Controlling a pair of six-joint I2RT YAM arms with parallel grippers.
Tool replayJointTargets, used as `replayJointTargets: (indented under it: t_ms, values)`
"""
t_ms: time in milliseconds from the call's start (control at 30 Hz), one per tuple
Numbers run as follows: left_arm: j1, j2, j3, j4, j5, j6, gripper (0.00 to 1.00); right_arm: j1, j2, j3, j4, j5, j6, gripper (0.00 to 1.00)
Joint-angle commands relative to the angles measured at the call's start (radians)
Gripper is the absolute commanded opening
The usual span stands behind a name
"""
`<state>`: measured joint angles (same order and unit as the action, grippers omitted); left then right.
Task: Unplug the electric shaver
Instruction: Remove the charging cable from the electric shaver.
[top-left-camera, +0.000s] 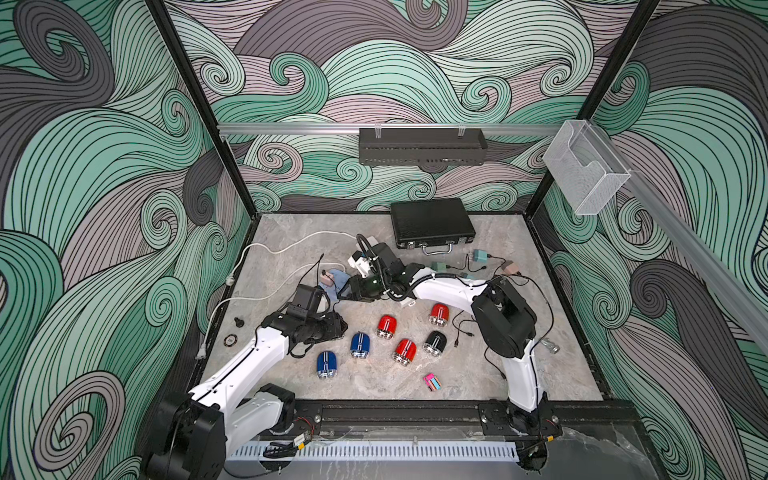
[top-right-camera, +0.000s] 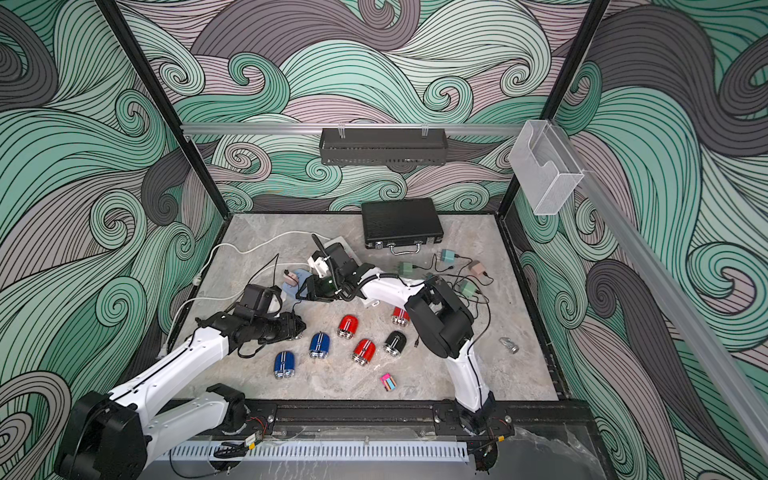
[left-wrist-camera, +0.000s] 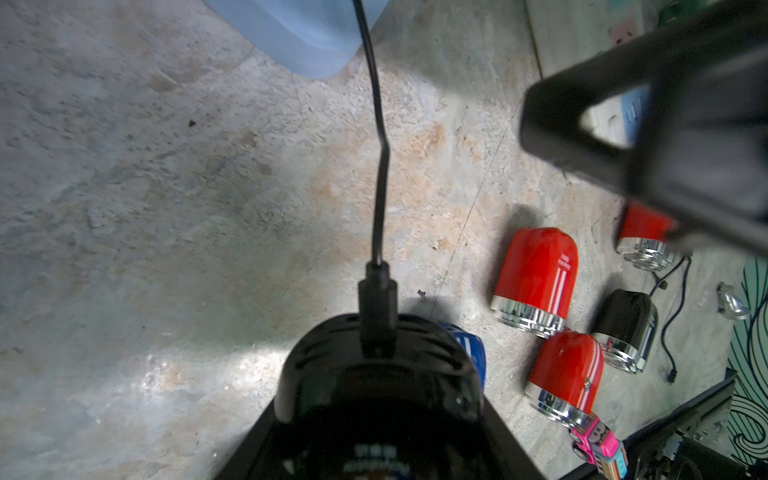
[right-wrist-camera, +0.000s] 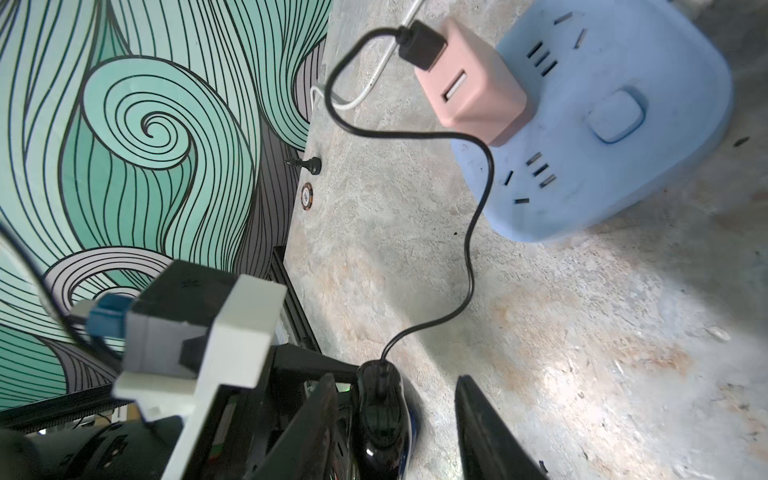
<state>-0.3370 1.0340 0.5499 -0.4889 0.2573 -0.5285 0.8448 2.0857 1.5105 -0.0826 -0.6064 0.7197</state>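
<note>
Between the fingers of my left claw (left-wrist-camera: 380, 457) sat the black shaver (left-wrist-camera: 374, 386), gripped on both sides and held above the stone table (left-wrist-camera: 166, 208), its rounded end turned toward the blue power strip (right-wrist-camera: 615, 124). The small black plug (left-wrist-camera: 376, 307) was seated in that end, so the shaver was not yet unplugged. From the plug the black cable (right-wrist-camera: 469, 266) ran in loose curves to a pink adapter (right-wrist-camera: 469, 83), where its other connector (right-wrist-camera: 419, 45) was pushed in beside a second slot; the adapter itself stood plugged into the power strip. My right claw (right-wrist-camera: 397, 386) hung close by the shaver's plugged end with its jaws partly apart and nothing pinched between them; in the left wrist view one of its fingers (left-wrist-camera: 685, 166) stood clear of the cable, off to one side. In both top views my two claws met near the table's middle, just beside the power strip. Loose shavers lay on the table near my left claw: a red shaver (left-wrist-camera: 536, 278), a second red shaver (left-wrist-camera: 565, 374), a loose black shaver (left-wrist-camera: 623, 324), and a blue shaver (left-wrist-camera: 471, 349) partly hidden behind the held one.
</note>
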Motion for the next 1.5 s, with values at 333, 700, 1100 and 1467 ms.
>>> replayJointTargets:
  t_ms: [333, 700, 1100, 1467]
  values:
    - [-0.007, -0.076, -0.011, 0.030, 0.020, -0.022, 0.19, 0.045, 0.069, 0.054, 0.024, -0.027, 0.030, 0.45]
    - [-0.007, -0.094, -0.016, 0.036, 0.011, -0.025, 0.19, 0.048, 0.089, 0.056, 0.049, -0.050, 0.055, 0.38]
    - [-0.006, -0.095, -0.008, 0.028, -0.005, -0.021, 0.19, 0.072, 0.111, 0.074, 0.034, -0.050, 0.055, 0.21]
    - [-0.004, -0.109, 0.005, 0.008, -0.044, -0.023, 0.19, 0.076, 0.093, 0.062, 0.010, -0.041, 0.035, 0.08]
